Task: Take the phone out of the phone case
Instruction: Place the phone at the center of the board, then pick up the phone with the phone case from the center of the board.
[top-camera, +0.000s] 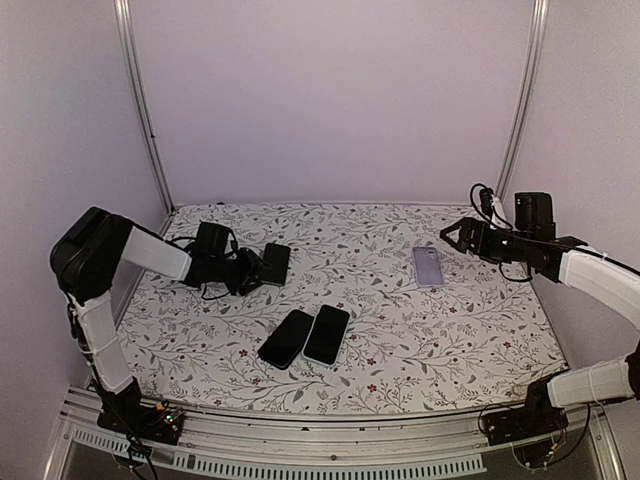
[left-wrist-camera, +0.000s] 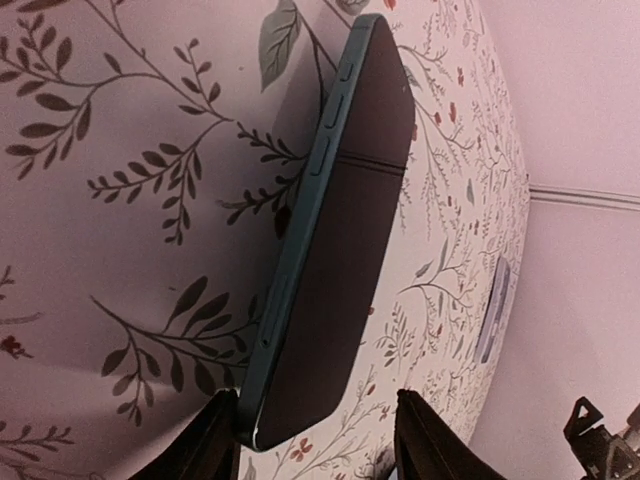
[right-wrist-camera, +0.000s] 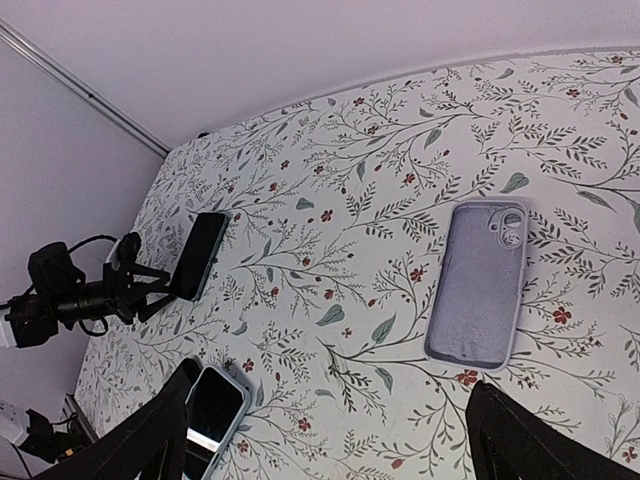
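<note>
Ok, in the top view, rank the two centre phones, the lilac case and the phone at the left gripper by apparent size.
1. black phone and light-edged phone: alike, nearest the camera.
2. lilac case.
3. dark phone at the left gripper: partly hidden, so unsure against the case.

Lab enclosure: aluminium frame posts (top-camera: 140, 100), plain white walls (top-camera: 330, 100), floral tablecloth (top-camera: 400, 330).

Dim pinkish light, soft faint shadows.
</note>
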